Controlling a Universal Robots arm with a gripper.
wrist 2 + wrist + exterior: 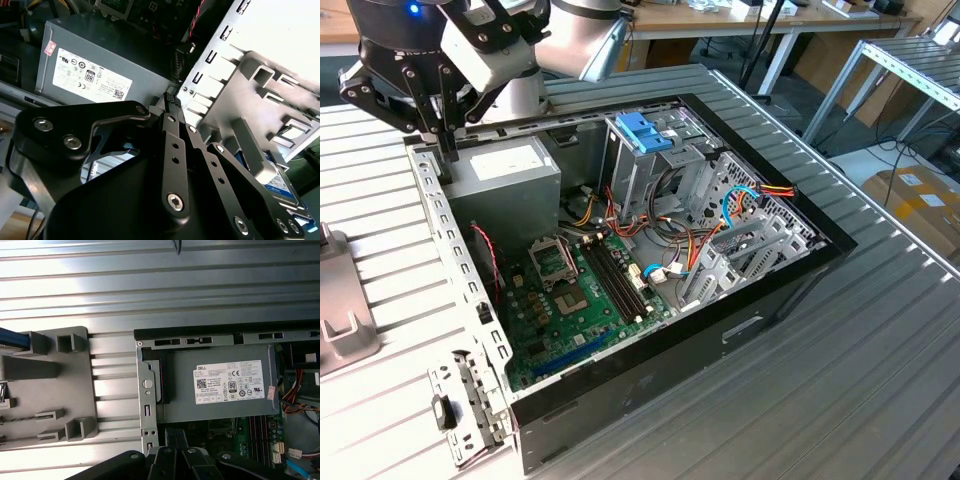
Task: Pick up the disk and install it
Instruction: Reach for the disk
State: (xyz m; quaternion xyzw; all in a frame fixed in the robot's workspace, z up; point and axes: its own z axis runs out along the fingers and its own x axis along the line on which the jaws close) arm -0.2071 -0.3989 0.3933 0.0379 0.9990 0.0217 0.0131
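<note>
— Black metal, that gripper (446, 160). What does the exterior view give?
— It hangs over the far corner of the open computer case (650, 385), towards the exterior view's left, just beside the grey power box (505, 172). The case lies on a ribbed table (840, 400).
— Second wrist view?
— The fingers (172, 145) are drawn together to a point, with nothing between them. The disk (279, 184) lies apart from them at a grey holder (260, 100), outside the case wall, blue band showing.
— First wrist view?
— Holder (50, 390) and case sit side by side on the table. The power box has its label up.
</note>
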